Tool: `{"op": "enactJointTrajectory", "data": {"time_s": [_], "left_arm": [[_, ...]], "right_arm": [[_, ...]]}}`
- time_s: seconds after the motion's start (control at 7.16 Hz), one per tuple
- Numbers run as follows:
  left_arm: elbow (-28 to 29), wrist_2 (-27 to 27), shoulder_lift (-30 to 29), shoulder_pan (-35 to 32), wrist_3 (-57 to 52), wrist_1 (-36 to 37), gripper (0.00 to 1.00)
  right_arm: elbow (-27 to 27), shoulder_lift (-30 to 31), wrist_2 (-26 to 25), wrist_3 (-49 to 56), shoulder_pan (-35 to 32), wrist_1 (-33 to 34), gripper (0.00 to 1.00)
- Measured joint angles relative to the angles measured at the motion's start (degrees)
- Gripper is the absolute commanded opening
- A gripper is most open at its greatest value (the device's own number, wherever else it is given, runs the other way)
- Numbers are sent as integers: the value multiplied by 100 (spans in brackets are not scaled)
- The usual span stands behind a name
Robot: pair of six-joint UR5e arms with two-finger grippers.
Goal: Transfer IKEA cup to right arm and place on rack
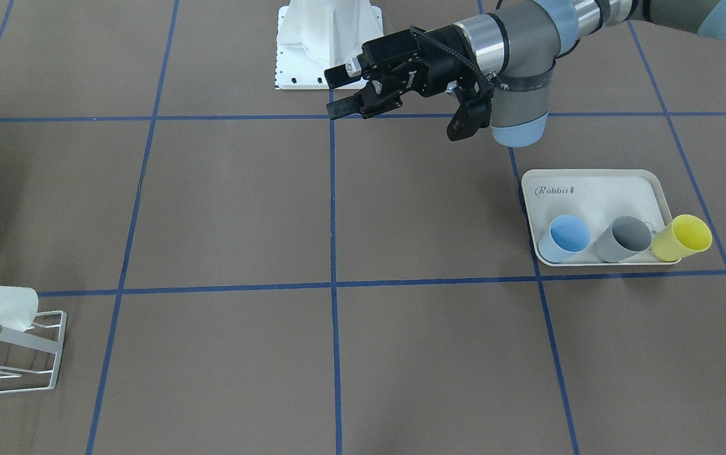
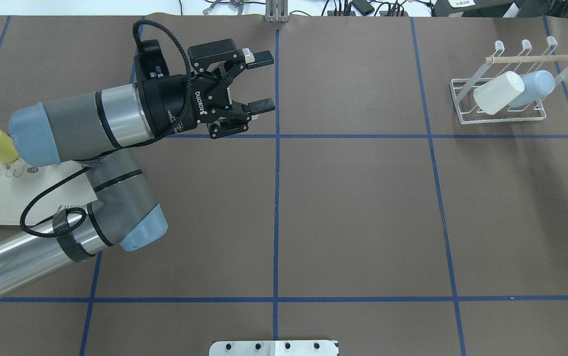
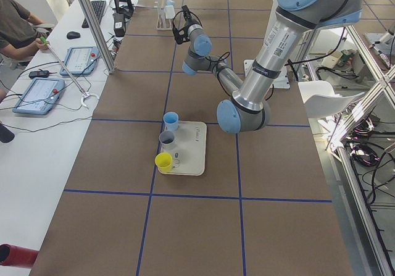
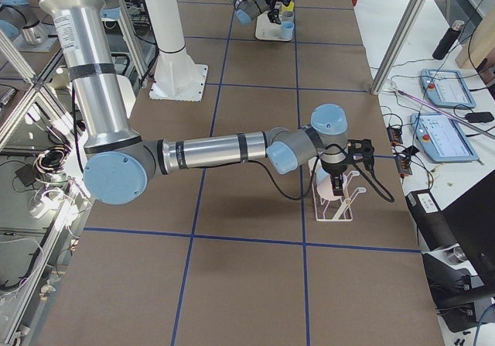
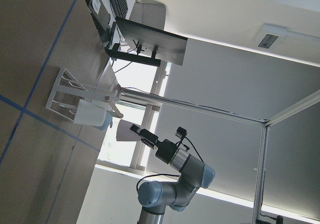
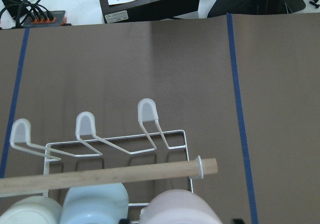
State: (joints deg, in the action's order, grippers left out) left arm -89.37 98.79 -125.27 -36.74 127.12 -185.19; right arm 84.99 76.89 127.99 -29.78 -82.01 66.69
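Pink cup [image 5: 124,132] is clamped in the right gripper [image 5: 134,130], off the table [image 2: 363,198], right at the capped end of the dowel [image 2: 531,58] of the rack [image 2: 461,104]. The right wrist view looks down past the cup's rounded side, just beside the pale blue cup [image 2: 533,88] and below the dowel. Can't tell whether it touches a prong.

Rack sits at the table's far-right corner in the overhead view. A white cup [image 2: 499,92] and the pale blue cup lie tilted on it, side by side and touching.

Left gripper [image 2: 263,81] is empty, fingers spread wide, hovering level over the table near the centre gridline and well apart from the rack.

Tray [image 1: 590,183] is on the robot's left side, partly under the left arm in the overhead view. Three cups stand upright along its front edge: tray blue cup [image 1: 565,238], grey cup [image 1: 625,239] and yellow cup [image 1: 683,237]. The yellow cup overhangs the tray's corner.
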Motion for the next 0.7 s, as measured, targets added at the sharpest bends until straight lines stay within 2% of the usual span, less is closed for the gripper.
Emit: {"op": "enactJointTrajectory", "data": {"time_s": [0.7], "left_arm": [[9, 0, 2, -2, -3, -2, 87]], "right_arm": [[-56, -7, -2, -8, 115, -7, 0]]}}
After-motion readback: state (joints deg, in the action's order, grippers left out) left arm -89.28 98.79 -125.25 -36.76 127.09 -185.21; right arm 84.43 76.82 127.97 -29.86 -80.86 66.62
